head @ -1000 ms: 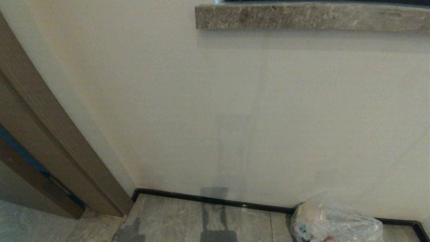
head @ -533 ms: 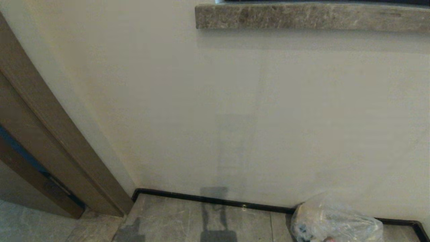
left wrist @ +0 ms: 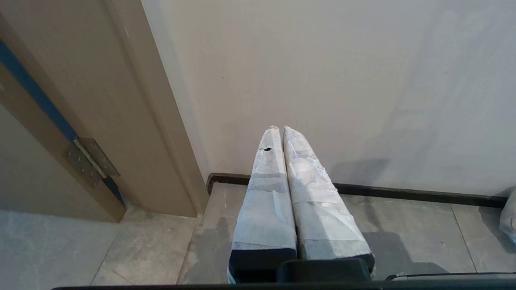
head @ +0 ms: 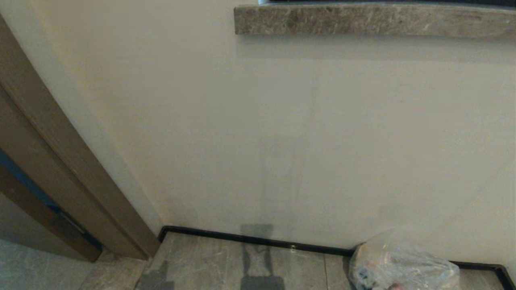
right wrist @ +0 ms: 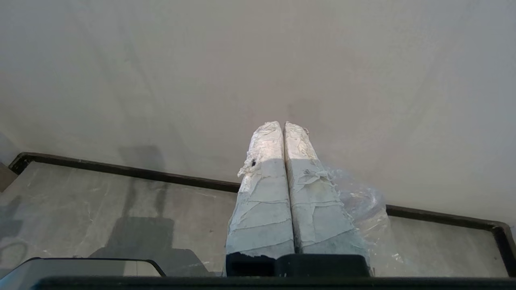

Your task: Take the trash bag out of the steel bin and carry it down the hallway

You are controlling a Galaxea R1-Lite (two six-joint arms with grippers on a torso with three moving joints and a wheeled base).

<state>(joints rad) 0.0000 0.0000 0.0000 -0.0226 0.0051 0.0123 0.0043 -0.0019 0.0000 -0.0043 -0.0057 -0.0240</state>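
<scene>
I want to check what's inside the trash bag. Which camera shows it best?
The head view: the trash bag lies unobstructed by the wall. In the right wrist view its fingers hide most of it; the left wrist view catches only an edge.

From my remote station, soft, even indoor light fills the corridor corner, dim rather than bright. The head view is smeared: the pale wall (head: 282, 133) loses all texture in blocky patches, and the door frame (head: 60, 161) bows at the left edge. I see a boxy shadow (head: 258, 257) thrown onto the floor tiles (head: 201, 262) and up the wall, so light comes from behind the rig. Beneath the stone ledge (head: 375, 20) lies a faint shadow band. Both wrist views are sharper; the right hand (right wrist: 283, 125) glows at its taped tips, shaded lower down.
</scene>
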